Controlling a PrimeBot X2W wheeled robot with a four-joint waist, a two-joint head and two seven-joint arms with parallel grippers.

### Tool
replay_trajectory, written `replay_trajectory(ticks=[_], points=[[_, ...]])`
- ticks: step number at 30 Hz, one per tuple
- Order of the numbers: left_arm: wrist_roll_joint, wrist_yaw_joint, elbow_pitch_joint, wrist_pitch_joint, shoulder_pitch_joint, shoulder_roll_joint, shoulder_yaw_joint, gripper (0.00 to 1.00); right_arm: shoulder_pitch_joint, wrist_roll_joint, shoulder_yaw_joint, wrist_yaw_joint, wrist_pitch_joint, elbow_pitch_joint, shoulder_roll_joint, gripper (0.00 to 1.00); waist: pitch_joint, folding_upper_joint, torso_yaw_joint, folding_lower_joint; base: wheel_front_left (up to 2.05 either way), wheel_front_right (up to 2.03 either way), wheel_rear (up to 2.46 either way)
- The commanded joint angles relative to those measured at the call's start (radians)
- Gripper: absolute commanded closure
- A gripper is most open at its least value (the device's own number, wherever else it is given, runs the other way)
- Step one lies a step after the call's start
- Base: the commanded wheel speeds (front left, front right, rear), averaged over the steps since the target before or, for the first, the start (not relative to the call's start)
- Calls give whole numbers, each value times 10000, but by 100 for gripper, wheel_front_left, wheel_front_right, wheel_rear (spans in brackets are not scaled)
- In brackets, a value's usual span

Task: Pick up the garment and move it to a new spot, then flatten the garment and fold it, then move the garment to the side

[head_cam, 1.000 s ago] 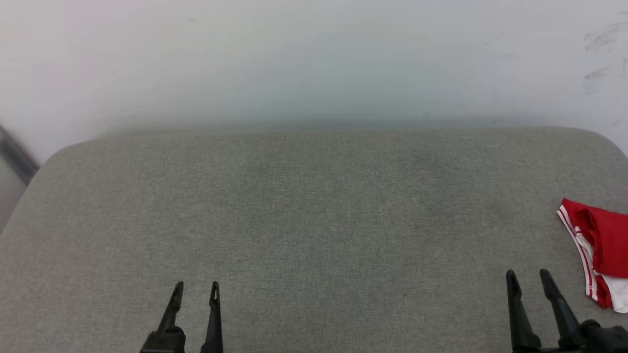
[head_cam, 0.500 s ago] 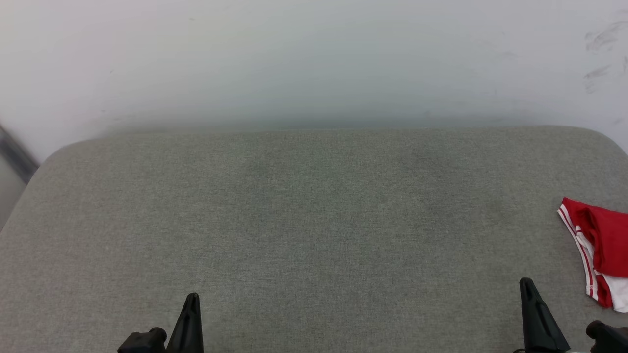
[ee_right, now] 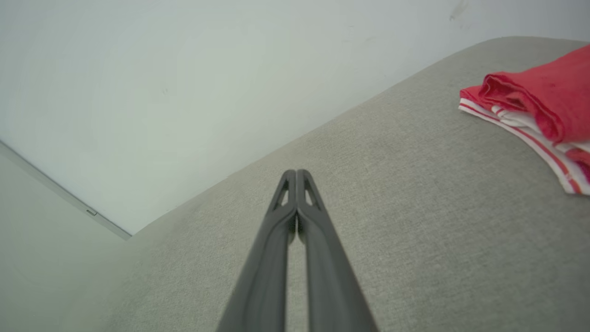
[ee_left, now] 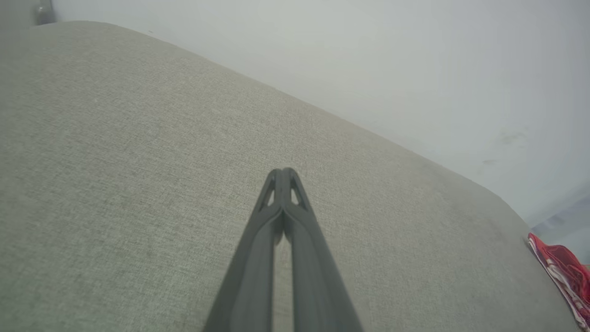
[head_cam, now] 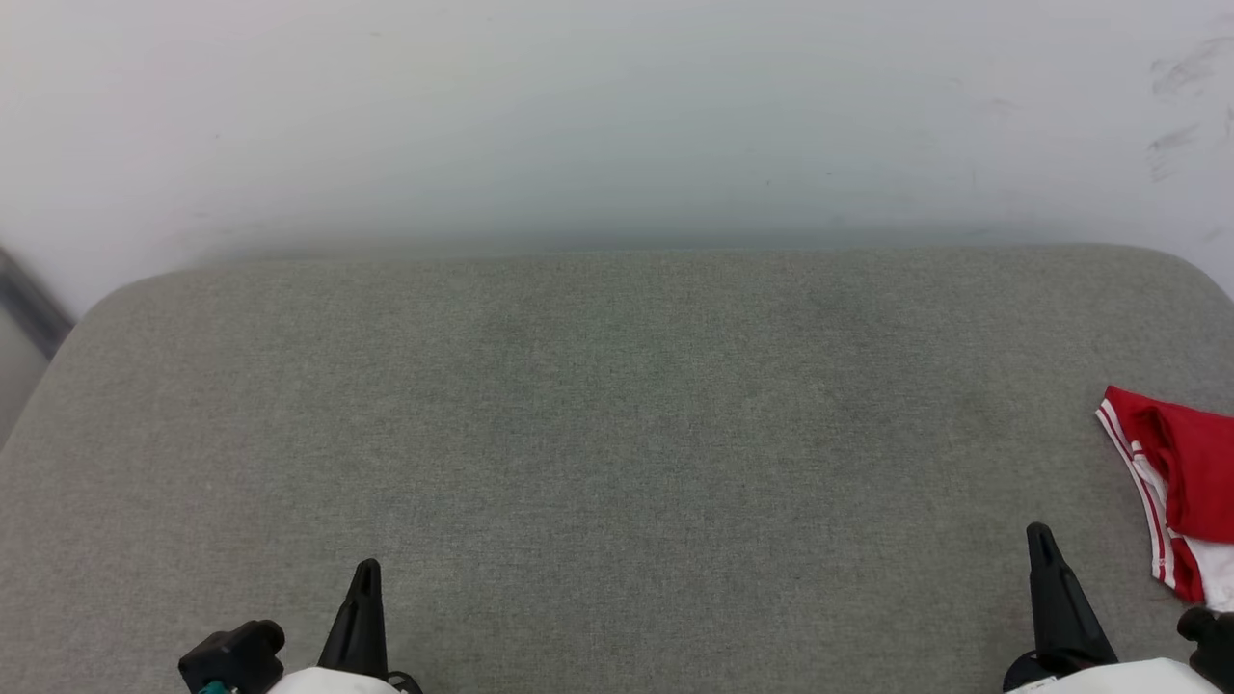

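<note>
Since a second ago both my grippers have snapped shut. The fingers that stood apart now lie pressed together, and my pale forearms have come into the bottom edge of the head view. My left gripper (head_cam: 365,571) sits at 7 o'clock, tips touching and gripping nothing, over the bare grey cushion (head_cam: 617,434). My right gripper (head_cam: 1038,533) sits at 5 o'clock, likewise pinched closed and empty.

The garment (head_cam: 1184,463) has not shifted. It lies at 4 o'clock, near my right fingers but apart from them, by the cushion's right edge. It is a folded-over red bundle with white cloth and red-and-white striped trim along its left side, and the picture's edge cuts it off.

Beyond the cushion's rounded far edge, at 12 o'clock, stands a pale wall (head_cam: 617,116) with faint scuffs toward 2 o'clock.
</note>
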Motion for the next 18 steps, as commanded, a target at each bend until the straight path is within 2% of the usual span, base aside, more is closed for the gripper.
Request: replay_trajectory(ticks=[1, 18], points=[[-335, -51, -81, 43, -264, 35, 37, 100, -288, 331, -3, -1, 81, -72, -106, 100, 3, -1, -2, -1, 0, 0, 0], [-3022, -390, 219, 577, -764, 100, 292, 100, -813, 2810, -42, -2, 640, 273, -166, 100, 64, -1, -37, -1, 0, 0, 0]])
